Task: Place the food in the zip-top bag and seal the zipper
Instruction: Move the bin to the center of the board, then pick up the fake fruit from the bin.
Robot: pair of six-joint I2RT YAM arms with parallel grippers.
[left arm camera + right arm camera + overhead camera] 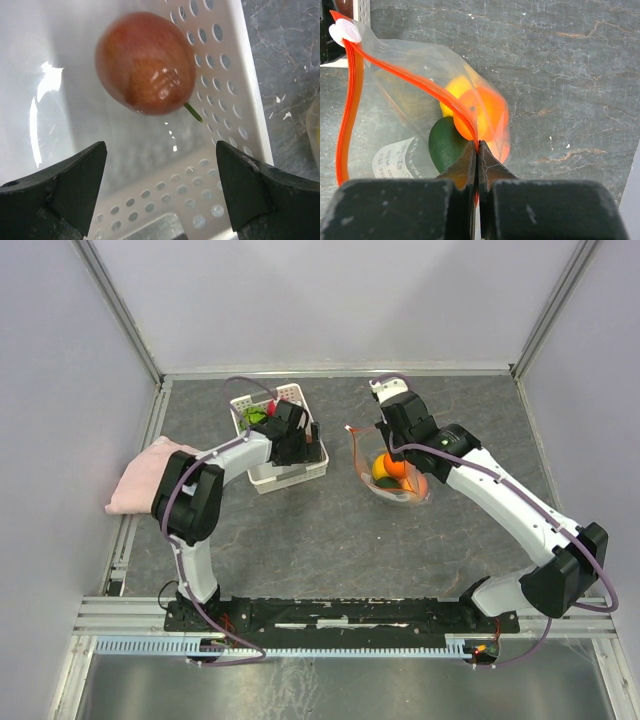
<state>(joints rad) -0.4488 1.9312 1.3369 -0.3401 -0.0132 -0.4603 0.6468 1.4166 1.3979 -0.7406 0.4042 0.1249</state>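
Reaches into the white perforated basket (262,480), far left on the grey table (330,540), with the left gripper (160,147), jaws spread wide and holding nothing. Shows, from the left wrist, a red-pink fruit (145,62) with a short green stem lying on the basket floor just beyond the dark fingertips (75,185), touching neither, close to the hole-dotted side wall. Catches, from overhead, a bright green piece (257,415) at the basket's far end, half hidden by the arm.

Pinches, on the right, the zipper (410,77) of the zip-top bag (395,125) with the right gripper (478,150), jaws pressed tight together on the orange-red strip. Bag mouth gaping, the two sides of the strip parted in a loop and joined at a white slider (345,32) at the far corner. Inside the clear plastic: an orange fruit (487,117), a yellow one (456,87) touching it and a dark green one (445,145) alongside, all bunched just under the pinched edge. Bag on the stone-patterned table to the right of the basket, apart from it. At the table's left edge, beside the left arm, a rumpled pink cloth (145,475).
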